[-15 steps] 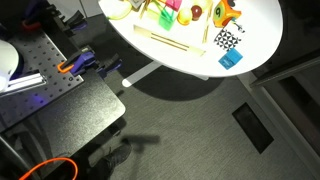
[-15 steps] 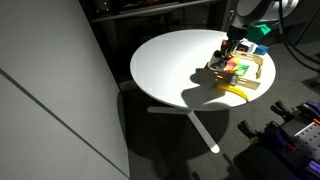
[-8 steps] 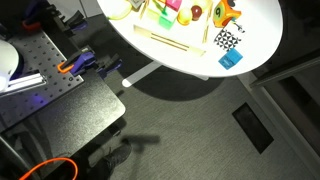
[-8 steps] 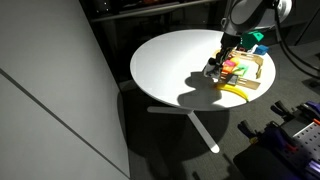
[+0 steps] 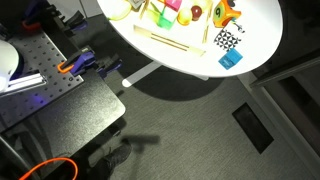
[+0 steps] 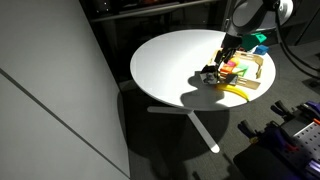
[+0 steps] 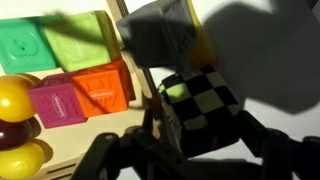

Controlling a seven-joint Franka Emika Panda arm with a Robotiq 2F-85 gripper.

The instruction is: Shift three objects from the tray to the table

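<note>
your gripper (image 6: 212,72) hangs by the pale wooden tray (image 6: 264,72); i cannot tell if it pinches anything. the small pink toy cube (image 7: 58,100) looks light and soft, so grab its flat sides.

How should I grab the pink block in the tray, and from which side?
Probably come down from above and pinch the pink block across its front and back faces, which are flat. The orange block sits against one side and a yellow ball crowds the other.

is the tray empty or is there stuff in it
Not empty: the tray holds bright toy blocks. The wrist view shows green, orange and pink ones packed side by side.
</note>
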